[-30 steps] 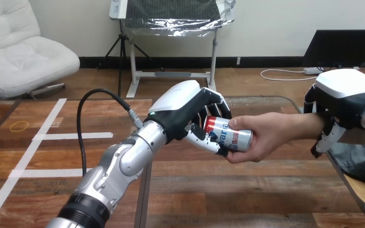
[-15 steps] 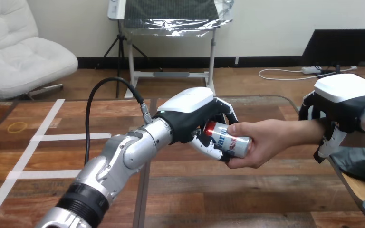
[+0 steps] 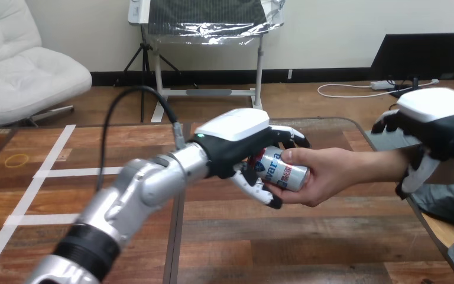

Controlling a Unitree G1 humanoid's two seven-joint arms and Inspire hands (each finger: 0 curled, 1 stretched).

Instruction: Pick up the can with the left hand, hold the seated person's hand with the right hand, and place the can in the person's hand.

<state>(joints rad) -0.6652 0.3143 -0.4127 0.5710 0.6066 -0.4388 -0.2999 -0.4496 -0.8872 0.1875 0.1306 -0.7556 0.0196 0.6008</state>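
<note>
Quick look from my remote seat. The left robot hand [image 3: 236, 139] comes in from the lower left on its silver arm and sits about mid-frame, up off the wooden surface [image 3: 307, 236]. Its fingers are over the top and far side of the can [image 3: 281, 171], and its thumb hooks under the near side. It's spreading open, letting go of the can. The can lies on its side, with the red end tucked into the robot's palm and the other end pointing right.

The person's hand [image 3: 328, 177] reaches in from the right and is on the same can, thumb laid along the top and fingers cupped underneath. The person holds it by the right part, and the robot's hand is opening around the left part. The robot's thumb tip and the person's fingers are right next to each other. I can't tell if they actually touch.

Over at the right edge, the right robot hand [image 3: 434, 121] sits on top of the person's wrist [image 3: 397, 161]. Its fingers curl down over the far side and its thumb hangs down the near side, but it's opening, loose around that wrist.
</note>
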